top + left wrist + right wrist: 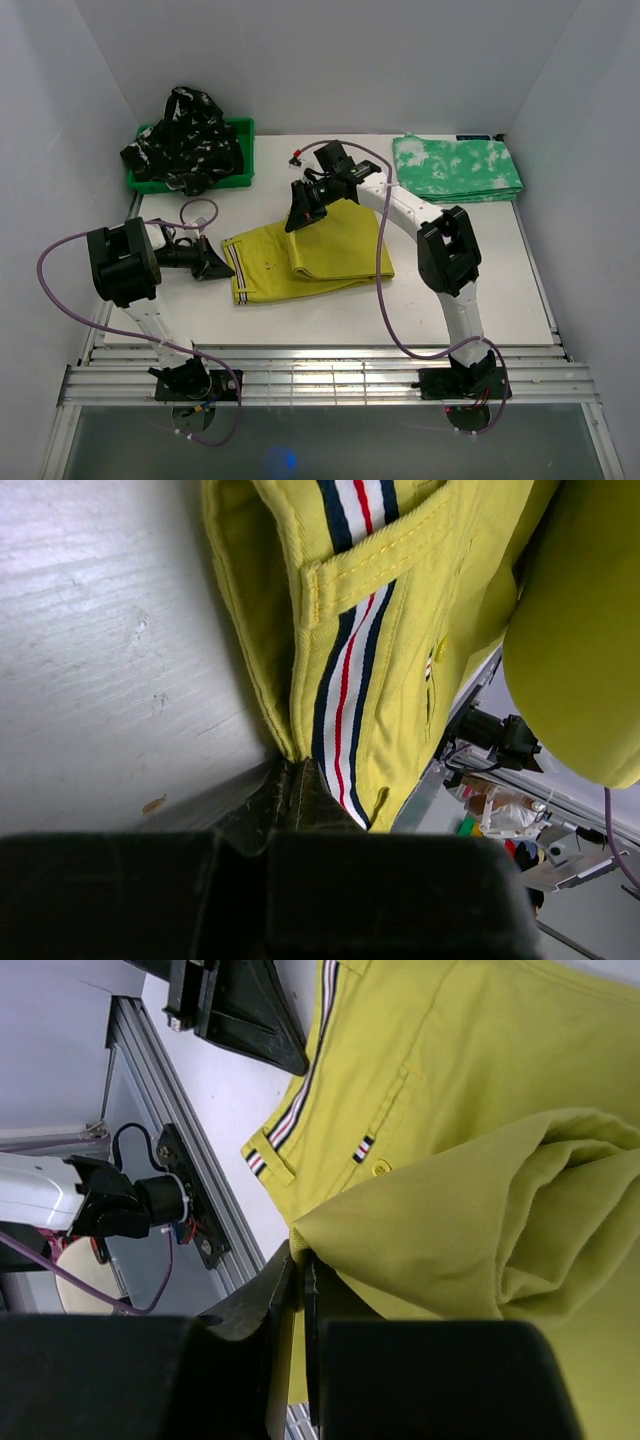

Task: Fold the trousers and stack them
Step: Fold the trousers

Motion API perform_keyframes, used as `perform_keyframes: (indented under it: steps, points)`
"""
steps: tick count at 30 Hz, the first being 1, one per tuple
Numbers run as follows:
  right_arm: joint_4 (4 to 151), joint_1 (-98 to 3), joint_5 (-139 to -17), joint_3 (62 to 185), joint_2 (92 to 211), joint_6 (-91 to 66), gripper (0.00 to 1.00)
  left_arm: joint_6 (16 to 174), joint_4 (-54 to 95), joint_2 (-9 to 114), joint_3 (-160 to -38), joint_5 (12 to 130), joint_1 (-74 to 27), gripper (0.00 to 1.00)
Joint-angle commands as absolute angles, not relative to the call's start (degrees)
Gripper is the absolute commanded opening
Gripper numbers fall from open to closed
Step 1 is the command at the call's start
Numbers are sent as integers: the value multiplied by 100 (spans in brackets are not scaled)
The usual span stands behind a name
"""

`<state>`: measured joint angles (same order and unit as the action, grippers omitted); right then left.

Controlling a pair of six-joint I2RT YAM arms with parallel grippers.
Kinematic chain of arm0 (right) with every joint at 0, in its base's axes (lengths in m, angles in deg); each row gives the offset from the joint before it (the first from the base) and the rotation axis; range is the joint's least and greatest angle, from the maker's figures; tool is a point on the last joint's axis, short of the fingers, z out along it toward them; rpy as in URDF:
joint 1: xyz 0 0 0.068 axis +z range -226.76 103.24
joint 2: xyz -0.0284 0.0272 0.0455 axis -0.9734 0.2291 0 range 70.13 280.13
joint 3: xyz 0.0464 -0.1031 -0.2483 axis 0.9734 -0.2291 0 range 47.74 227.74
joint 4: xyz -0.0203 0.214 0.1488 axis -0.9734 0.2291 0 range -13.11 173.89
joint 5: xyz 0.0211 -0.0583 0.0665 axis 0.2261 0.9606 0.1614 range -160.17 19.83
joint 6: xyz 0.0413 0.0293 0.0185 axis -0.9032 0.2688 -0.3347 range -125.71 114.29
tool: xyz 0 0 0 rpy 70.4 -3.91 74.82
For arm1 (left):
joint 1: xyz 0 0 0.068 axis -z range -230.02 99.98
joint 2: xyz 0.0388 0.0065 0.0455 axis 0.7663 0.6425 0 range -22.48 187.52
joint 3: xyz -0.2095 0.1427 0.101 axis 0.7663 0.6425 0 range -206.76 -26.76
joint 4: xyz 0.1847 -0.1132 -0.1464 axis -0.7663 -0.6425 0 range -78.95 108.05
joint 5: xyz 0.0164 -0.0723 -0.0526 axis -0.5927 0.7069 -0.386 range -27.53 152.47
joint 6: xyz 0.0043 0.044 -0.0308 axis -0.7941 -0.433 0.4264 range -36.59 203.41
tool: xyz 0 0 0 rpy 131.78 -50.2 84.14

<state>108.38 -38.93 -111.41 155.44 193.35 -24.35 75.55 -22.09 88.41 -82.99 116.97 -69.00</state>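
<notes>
The left gripper (292,780) is pinched tight on the striped waistband (345,670) at the nine o'clock edge of the mustard-yellow trousers (335,255). The right gripper (298,1275) is clamped on a fold at eleven o'clock.

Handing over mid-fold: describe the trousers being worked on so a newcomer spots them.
Find the centre of the table. The mustard-yellow trousers lie there, half folded. Unlike the green-and-white pair and black patterned pair, they are plain, with a striped waistband.
</notes>
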Motion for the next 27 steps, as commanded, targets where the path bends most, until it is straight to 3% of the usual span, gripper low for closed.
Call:
perform_keyframes:
  steps: [1,27]
  points:
    - [10274,-3677,-11306,15857,19353,-2821,8,7462,-2001,8650,-8170,11397,-6813,0]
    - [9017,-2921,-11333,16542,20285,-4007,8,7480,-2010,8703,-8178,11371,-6812,0]
